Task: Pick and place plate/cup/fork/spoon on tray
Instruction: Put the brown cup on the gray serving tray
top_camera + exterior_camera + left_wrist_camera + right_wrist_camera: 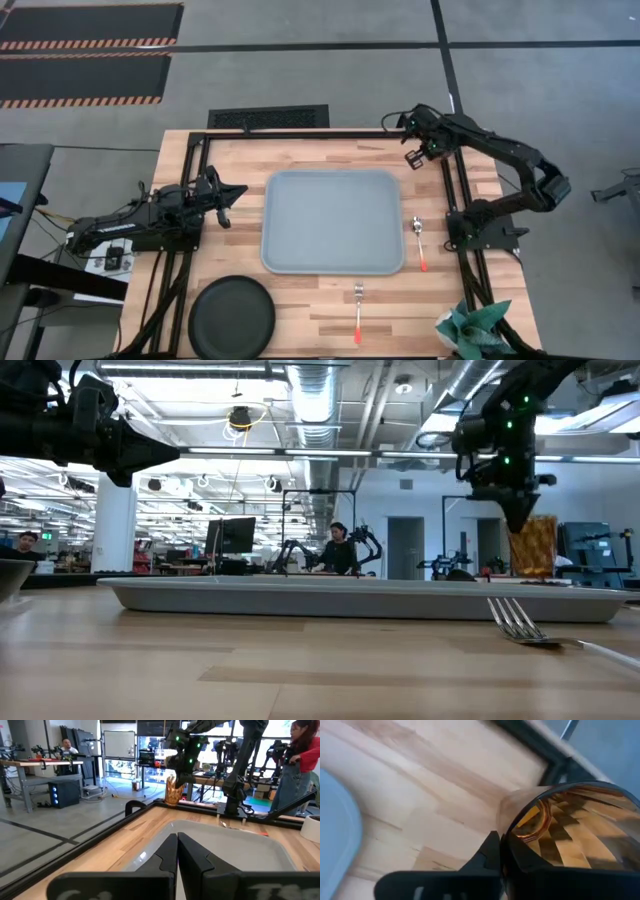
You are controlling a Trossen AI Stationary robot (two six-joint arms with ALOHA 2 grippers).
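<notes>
Our right gripper point(414, 157) clamped on the cup point(570, 835) off the tray's point(333, 220) far-right corner; our left gripper point(228, 205), fingers pressed together, beside its left rim.

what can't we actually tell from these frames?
- High view: the cup is not visible; the right gripper covers it.
- Low view: the cup hangs below the right gripper; whether it clears the table is hidden behind the tray.
- Low view: the plate is cut off by the edge; the spoon is not discernible.
- Left wrist view: the left gripper hides part of the tray.
</notes>
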